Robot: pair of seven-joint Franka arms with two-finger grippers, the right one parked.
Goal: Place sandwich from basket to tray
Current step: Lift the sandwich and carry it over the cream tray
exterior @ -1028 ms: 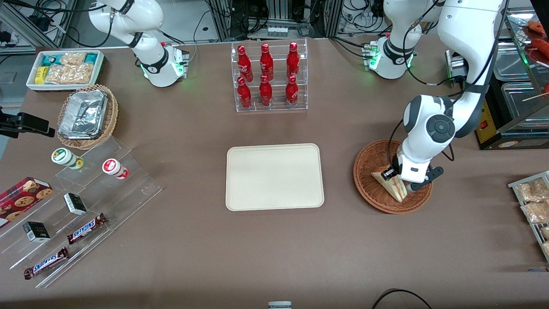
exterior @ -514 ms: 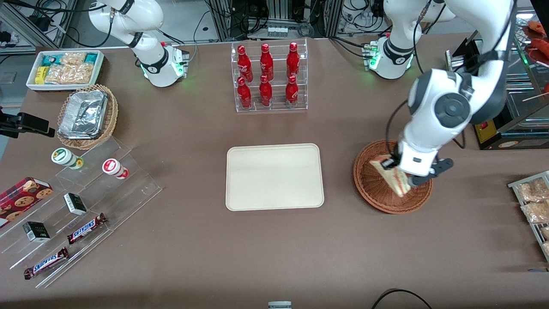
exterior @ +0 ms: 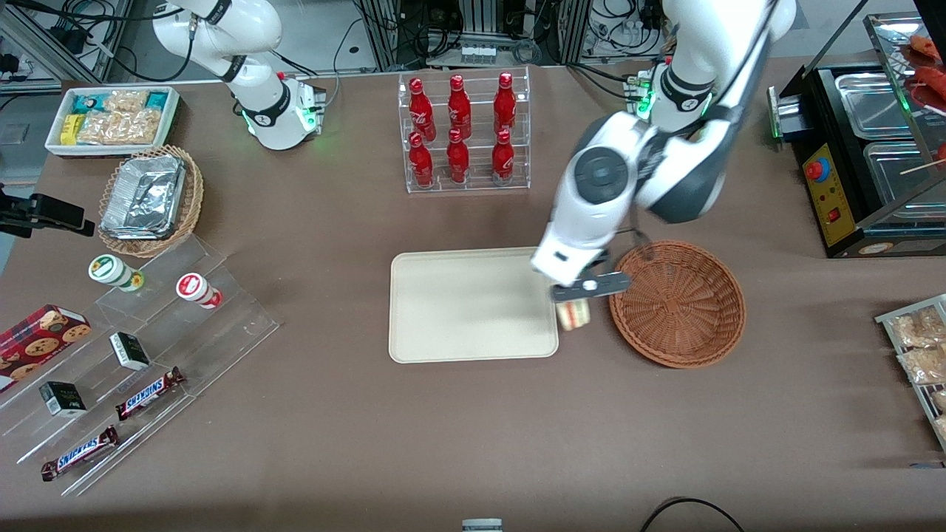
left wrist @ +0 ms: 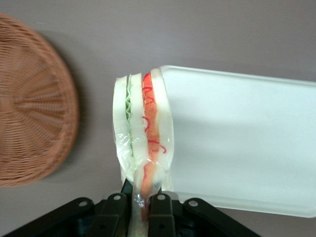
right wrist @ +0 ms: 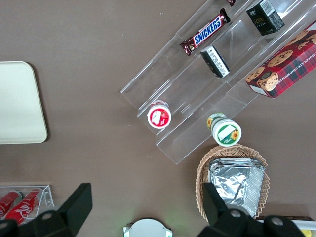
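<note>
You see a sandwich (left wrist: 143, 133) of pale white bread with green and red stripes of filling, pinched in the black claw (left wrist: 140, 205) above the tray's edge. The tray (exterior: 458, 310) is plain cream, the woven basket (exterior: 680, 303) reddish-brown, the worktop (exterior: 473, 428) dull brown.

Brown matte tabletop (exterior: 310, 414); cable-strewn metal racks (exterior: 480, 29) at table's edge farthest from camera; even overhead light.
</note>
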